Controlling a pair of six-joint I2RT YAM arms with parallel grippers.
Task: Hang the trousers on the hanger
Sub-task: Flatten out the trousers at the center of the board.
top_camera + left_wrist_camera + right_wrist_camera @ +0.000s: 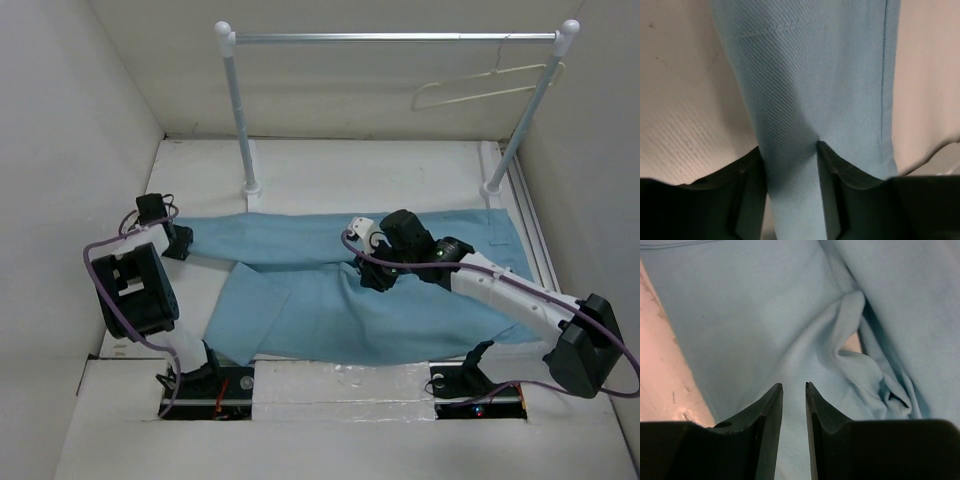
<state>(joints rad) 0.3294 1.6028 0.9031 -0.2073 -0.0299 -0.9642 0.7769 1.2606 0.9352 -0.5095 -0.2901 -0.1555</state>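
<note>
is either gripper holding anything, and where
Left gripper straddles a leg of the light blue cloth trousers; grip unclear. Right gripper holds nothing.

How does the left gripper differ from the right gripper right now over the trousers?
The left gripper has its jaws wider apart than the right gripper, whose jaws show only a narrow gap. The left sits at a leg end of the trousers, the right over their middle. Cloth beneath the left lies smooth; beneath the right it is bunched. Both are dark, but only the left is low over the cloth.
</note>
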